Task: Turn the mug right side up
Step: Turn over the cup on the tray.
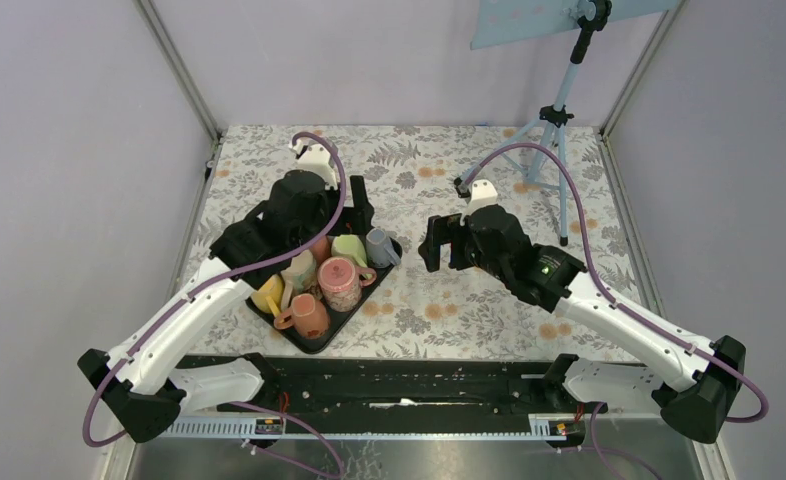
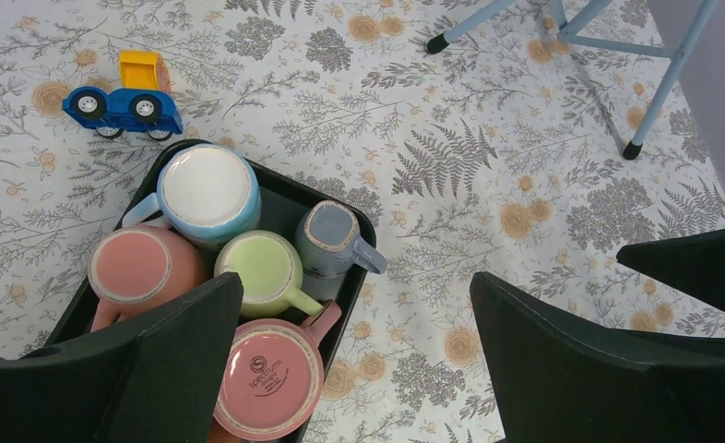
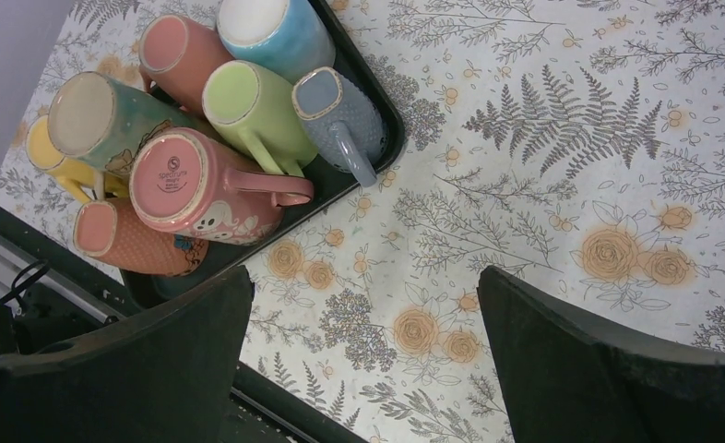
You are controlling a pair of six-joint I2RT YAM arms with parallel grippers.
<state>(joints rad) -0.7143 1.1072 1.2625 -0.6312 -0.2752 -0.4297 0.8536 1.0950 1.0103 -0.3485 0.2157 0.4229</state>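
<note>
Grey-blue ceramic mug (image 3: 340, 115), btm up at black plastic tray's (image 3: 391, 125) right edge, handle toward right hand (image 3: 366, 277), which like left hand (image 2: 357, 286) gapes wide, empty.

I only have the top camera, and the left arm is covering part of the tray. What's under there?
Observer: A light blue mug, upside down in the tray.
Operator: Anything beyond the tray?
Observer: A blue and yellow toy truck on the table beside it.
Operator: Is the left claw holding something?
Observer: No, the left claw is open, holding nothing.
</note>
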